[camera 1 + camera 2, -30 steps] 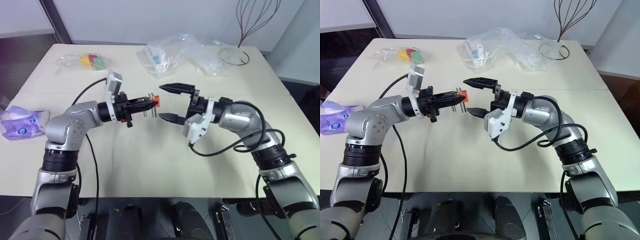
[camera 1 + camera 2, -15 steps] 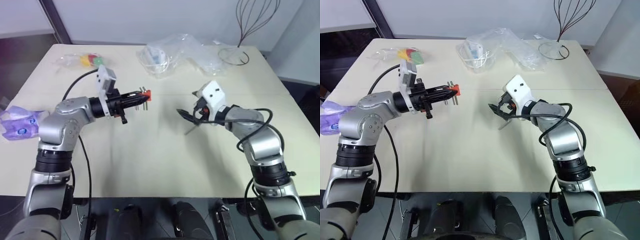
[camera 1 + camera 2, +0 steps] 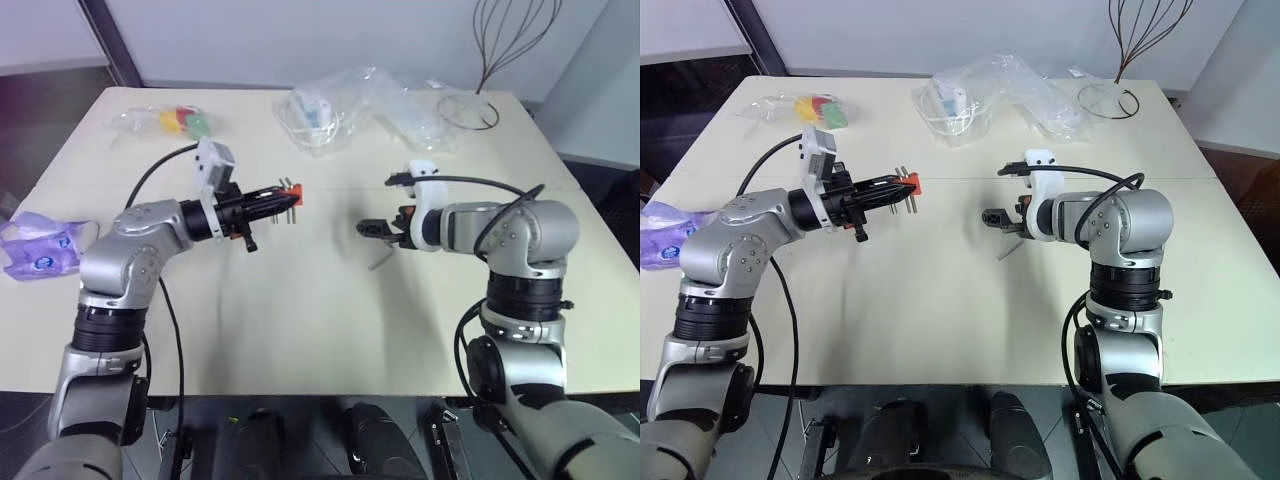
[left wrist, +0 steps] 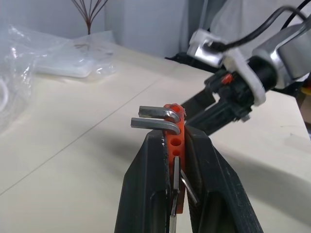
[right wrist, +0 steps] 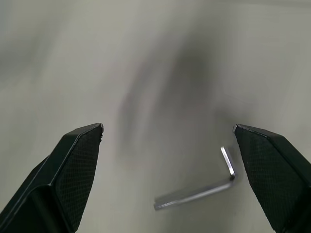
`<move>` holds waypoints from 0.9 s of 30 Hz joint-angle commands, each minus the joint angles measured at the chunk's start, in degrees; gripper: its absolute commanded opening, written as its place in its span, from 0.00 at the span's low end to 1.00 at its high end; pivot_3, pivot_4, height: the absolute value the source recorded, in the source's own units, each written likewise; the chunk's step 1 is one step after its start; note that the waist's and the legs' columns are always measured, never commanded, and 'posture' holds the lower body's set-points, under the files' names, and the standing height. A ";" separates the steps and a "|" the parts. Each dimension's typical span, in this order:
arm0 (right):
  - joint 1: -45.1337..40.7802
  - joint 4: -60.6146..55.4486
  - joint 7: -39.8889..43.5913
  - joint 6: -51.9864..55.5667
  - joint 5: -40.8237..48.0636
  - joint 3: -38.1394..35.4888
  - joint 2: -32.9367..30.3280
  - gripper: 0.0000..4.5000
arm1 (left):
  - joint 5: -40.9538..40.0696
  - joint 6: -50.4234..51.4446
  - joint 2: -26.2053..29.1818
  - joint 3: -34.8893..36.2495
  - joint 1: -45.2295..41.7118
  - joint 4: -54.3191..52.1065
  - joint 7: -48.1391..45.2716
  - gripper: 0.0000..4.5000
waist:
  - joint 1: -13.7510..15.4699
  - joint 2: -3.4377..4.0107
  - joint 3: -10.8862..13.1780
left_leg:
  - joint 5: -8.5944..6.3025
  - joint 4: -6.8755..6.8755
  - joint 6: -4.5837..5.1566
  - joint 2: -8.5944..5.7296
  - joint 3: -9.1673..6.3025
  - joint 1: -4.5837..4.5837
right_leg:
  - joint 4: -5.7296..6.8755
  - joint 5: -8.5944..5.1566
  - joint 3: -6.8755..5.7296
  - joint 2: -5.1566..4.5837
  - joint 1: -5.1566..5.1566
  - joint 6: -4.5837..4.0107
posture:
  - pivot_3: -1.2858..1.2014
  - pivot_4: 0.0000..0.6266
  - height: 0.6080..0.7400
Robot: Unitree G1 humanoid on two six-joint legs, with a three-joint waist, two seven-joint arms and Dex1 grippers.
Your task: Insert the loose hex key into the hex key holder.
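Orange-red hex key holder (image 4: 175, 141); silvery-grey loose hex key (image 5: 204, 189); cream table (image 3: 300, 300); black claw fingers (image 5: 73, 165).

We count one hex key holder (image 4: 175, 141) with two bent keys showing at its top, and one loose hex key (image 5: 204, 189) on the table (image 3: 300, 310). Two grippers, left (image 3: 285, 198) and right (image 5: 170, 174). One purple pouch (image 3: 40, 250), one wire whisk (image 3: 500, 50), and several clear plastic bags (image 3: 370, 100), their number unclear.
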 commanded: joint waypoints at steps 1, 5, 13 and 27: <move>0.77 1.74 -8.65 0.39 12.17 1.28 -3.17 1.00 | -0.09 -1.14 0.13 0.82 0.12 -2.42 0.45 0.00 | -0.01 0.00 0.00 | 0.00 -0.01 0.00 0.01 -0.01 0.00 | 0.00 0.00 0.00 0.01 0.00 0.00 | 0.52 0.24 1.00; 1.80 4.25 -18.73 0.39 24.49 3.10 -6.28 1.00 | -0.10 -1.09 0.18 0.87 0.29 -2.66 0.77 0.00 | -0.02 0.00 0.00 | 0.00 -0.01 0.00 0.01 0.01 -0.01 | -0.02 0.00 0.01 0.02 0.00 0.00 | 0.52 0.24 1.00; 2.11 7.84 -35.14 0.39 39.50 4.65 -7.46 1.00 | -0.13 -0.93 0.30 0.80 0.63 -3.23 1.21 0.00 | -0.05 0.00 0.00 | 0.00 -0.01 0.01 0.04 -0.01 -0.07 | -0.10 0.00 0.02 0.11 -0.01 0.00 | 0.52 0.24 1.00; -1.99 14.22 -43.72 0.39 33.46 0.59 -1.77 1.00 | -0.53 -0.39 0.12 0.82 1.34 -4.74 2.21 0.00 | -0.01 0.00 0.00 | 0.00 0.00 0.01 0.05 -0.01 -0.16 | -0.23 0.00 0.02 0.12 -0.03 0.00 | 0.52 0.24 1.00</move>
